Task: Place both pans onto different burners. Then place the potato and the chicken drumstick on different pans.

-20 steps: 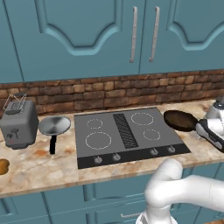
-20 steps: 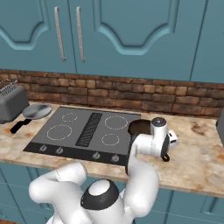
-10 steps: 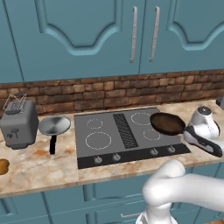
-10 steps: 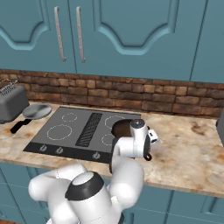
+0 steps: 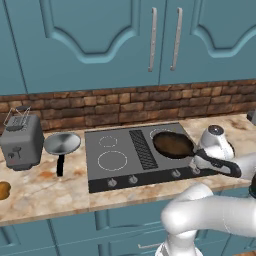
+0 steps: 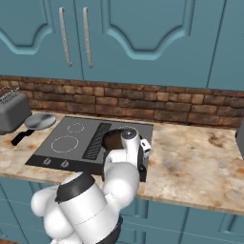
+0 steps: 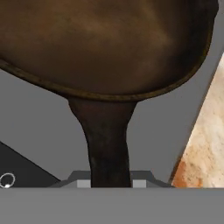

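Observation:
The deeper pan with the dark brown inside (image 5: 172,144) hangs over the right-hand burners of the dark-grey cooktop (image 5: 125,172). My gripper (image 5: 201,159) is shut on its black handle (image 7: 107,144), which runs between my fingertips (image 7: 83,183) in the hand view. From the right base view the brown pan (image 6: 113,138) is partly hidden behind my wrist. The shallow silver pan (image 5: 62,143) rests on the counter left of the cooktop, its handle toward the front. Two left burner rings (image 5: 112,160) are bare. A tan potato (image 5: 4,190) lies at the far left edge.
A grey toaster (image 5: 20,142) stands left of the silver pan. The black ribbed vent (image 5: 142,149) splits the cooktop, with knobs (image 5: 134,179) along its front. Marble counter (image 6: 195,162) stretches to the right. A brick wall and blue cabinets rise behind.
My arm has swung left with the brown pan, carrying it from the counter right of the cooktop to over the right-hand burners. The silver pan has stayed put.

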Robot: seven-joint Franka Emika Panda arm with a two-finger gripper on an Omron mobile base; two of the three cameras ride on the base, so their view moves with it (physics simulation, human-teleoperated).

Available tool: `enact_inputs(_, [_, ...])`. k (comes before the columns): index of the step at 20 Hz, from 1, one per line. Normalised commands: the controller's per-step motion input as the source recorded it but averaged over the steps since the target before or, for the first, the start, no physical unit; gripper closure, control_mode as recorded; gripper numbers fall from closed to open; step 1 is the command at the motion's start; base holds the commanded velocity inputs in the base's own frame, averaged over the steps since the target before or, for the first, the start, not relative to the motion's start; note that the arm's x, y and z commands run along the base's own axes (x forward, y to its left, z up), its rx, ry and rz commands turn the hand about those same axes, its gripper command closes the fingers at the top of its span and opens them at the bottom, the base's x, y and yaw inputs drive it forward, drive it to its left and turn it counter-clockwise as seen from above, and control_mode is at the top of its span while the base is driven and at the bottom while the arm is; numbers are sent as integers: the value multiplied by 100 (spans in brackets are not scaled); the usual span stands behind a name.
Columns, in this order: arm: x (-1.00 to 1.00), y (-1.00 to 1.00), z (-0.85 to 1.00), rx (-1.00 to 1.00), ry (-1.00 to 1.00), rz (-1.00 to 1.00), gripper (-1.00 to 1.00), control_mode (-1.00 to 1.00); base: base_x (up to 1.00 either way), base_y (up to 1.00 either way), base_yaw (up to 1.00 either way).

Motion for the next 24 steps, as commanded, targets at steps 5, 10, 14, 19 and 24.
enact_inputs(5, [0,85,0,0,0,10,100,-100,0,0,0])
enact_inputs(10, [0,69,0,0,-6,8,100,-100,0,0,0])
enact_inputs(14, [0,42,30,-2,-16,0,100,-100,0,0,0])
enact_inputs(19, [8,34,7,0,-6,0,100,-100,0,0,0])
enact_inputs(24, [25,41,5,0,-1,3,100,-100,0,0,0])
